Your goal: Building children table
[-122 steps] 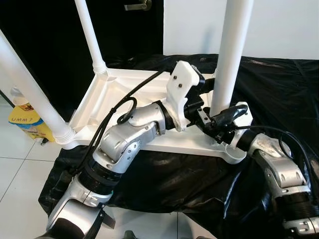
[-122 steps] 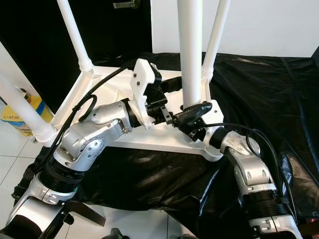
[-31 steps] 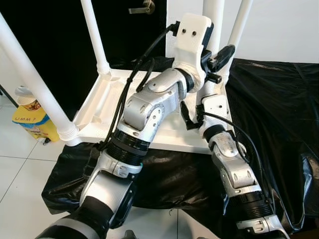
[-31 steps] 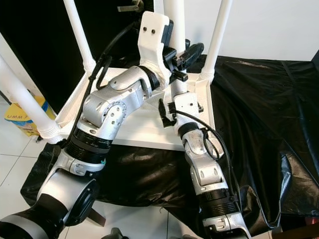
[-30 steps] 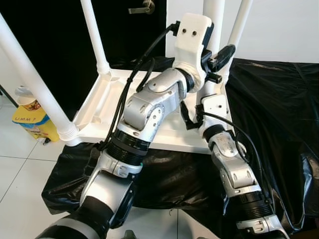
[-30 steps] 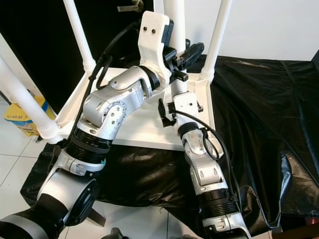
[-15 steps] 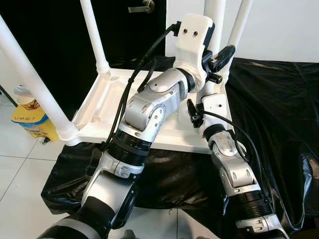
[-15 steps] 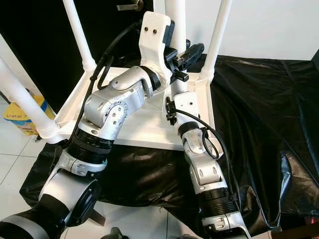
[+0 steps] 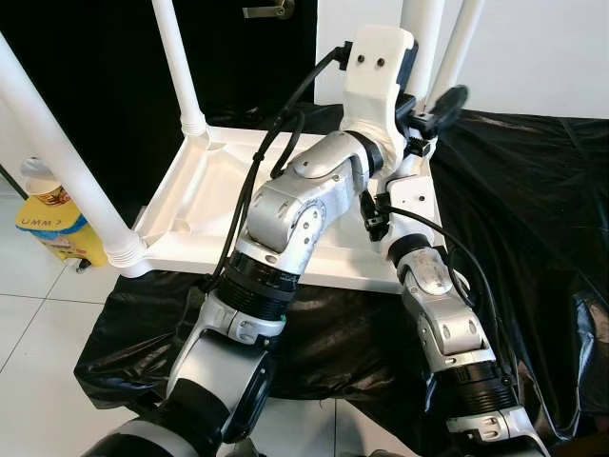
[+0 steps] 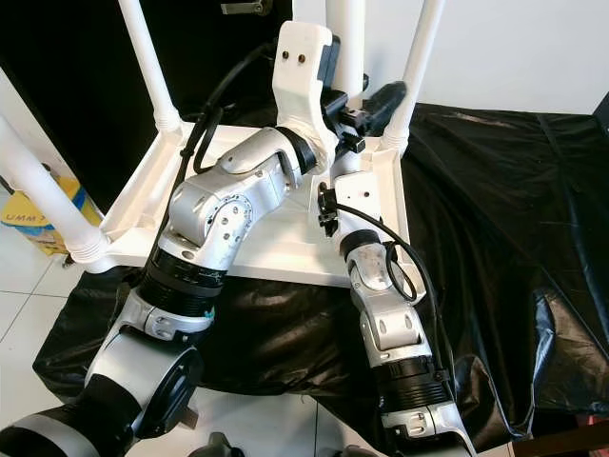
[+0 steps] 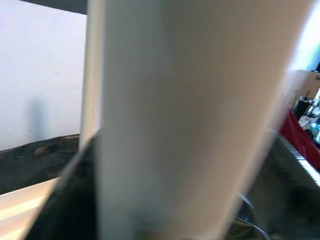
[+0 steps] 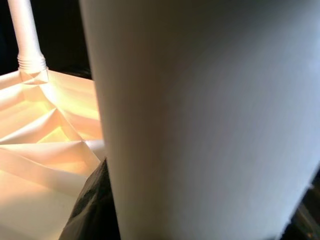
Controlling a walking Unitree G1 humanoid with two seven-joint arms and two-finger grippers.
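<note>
The white children's table (image 9: 205,224) lies upside down on a black sheet, with its legs pointing up. My left arm reaches up and over the tabletop, and my left gripper (image 9: 414,114) is opening around the near right table leg (image 9: 423,29), well above its base. Rising from below, my right gripper (image 9: 436,103) is shut on the same leg, one black finger (image 9: 447,97) showing to its left. In both wrist views the leg (image 11: 175,115) (image 12: 200,125) sits very close between dark fingers.
Three other legs stand up at the far left (image 9: 176,62), near left (image 9: 57,162) and far right (image 9: 464,43). A yellow bottle (image 9: 52,224) stands on the tiled floor to the left. The black sheet (image 9: 533,190) spreads out to the right, and a dark door is behind.
Since four seconds ago both grippers have moved, the left one a little higher. Over the last second they shifted slightly up and to the right.
</note>
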